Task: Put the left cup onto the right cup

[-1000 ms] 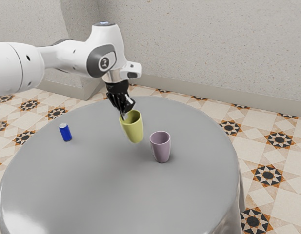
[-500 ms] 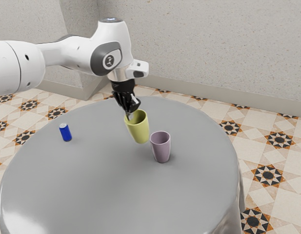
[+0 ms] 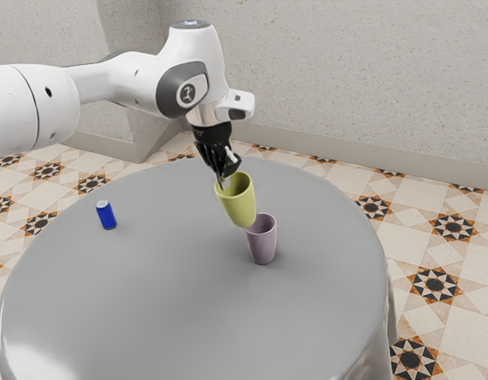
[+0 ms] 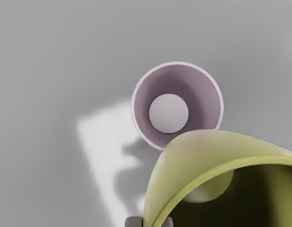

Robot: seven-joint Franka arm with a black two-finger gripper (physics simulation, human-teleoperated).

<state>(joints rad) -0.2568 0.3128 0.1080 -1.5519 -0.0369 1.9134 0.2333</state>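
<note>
A white robot arm (image 3: pixel 85 87) reaches in from the exterior view's left over a round grey surface (image 3: pixel 149 301). Its black two-finger end effector (image 3: pixel 222 180) is clenched on the rim of a smooth yellow-green plastic cup (image 3: pixel 237 199), with one finger inside the mouth and one outside the wall.

The yellow-green plastic cup hangs in the air, clear of the surface. It is tilted. Its long axis runs from the open mouth, up by the fingers, down to the base, which slants toward the exterior view's right. The base hangs at the near rim of a pale purple plastic cup (image 3: pixel 261 240). Whether the two touch cannot be told.

The pale purple plastic cup stands upright, mouth up, near the middle of the surface and well away from its edge. In the wrist view its open mouth and pale round bottom (image 4: pixel 176 101) lie just beyond the yellow-green rim (image 4: pixel 207 156), which covers part of the purple rim.

A small blue can (image 3: pixel 107 215) stands upright well apart, toward the exterior view's left. Bare grey surface lies all around the two cups.
</note>
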